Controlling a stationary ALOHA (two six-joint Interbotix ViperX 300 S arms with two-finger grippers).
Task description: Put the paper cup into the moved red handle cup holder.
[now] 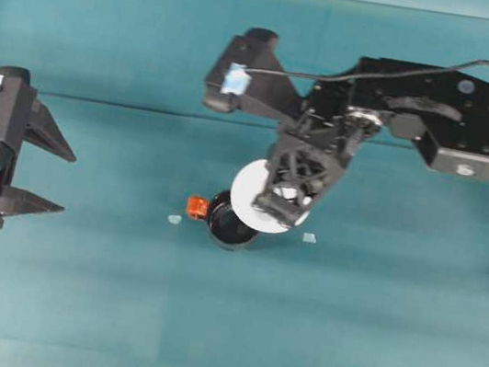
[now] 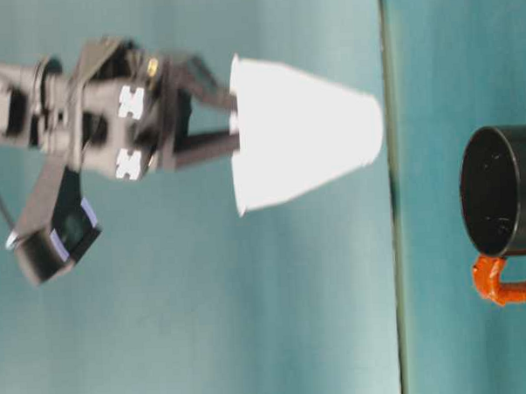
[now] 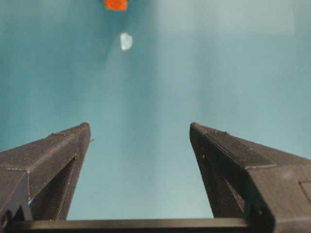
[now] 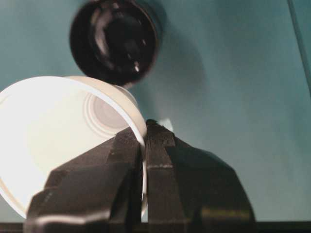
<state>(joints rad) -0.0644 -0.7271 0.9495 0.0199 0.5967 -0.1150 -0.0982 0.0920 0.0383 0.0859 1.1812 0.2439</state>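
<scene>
The white paper cup (image 1: pixel 249 184) hangs in the air, upright, and my right gripper (image 1: pixel 282 210) is shut on its rim. In the right wrist view one finger is inside the paper cup (image 4: pixel 58 136) and the other outside, pinching the wall. The black red handle cup holder (image 1: pixel 231 223) stands on the table just below and beside the cup, its red handle (image 1: pixel 197 207) pointing left. From table level the cup (image 2: pixel 304 143) floats well above the holder (image 2: pixel 503 191), off to one side of its mouth. My left gripper (image 1: pixel 66 181) waits open at the far left.
Two small pale scraps (image 1: pixel 174 219) (image 1: pixel 309 238) lie on the teal table either side of the holder. The left wrist view has one scrap (image 3: pixel 126 41) and the red handle (image 3: pixel 116 4) far ahead of the open fingers (image 3: pixel 63 145). Black frame posts stand at the table's corners.
</scene>
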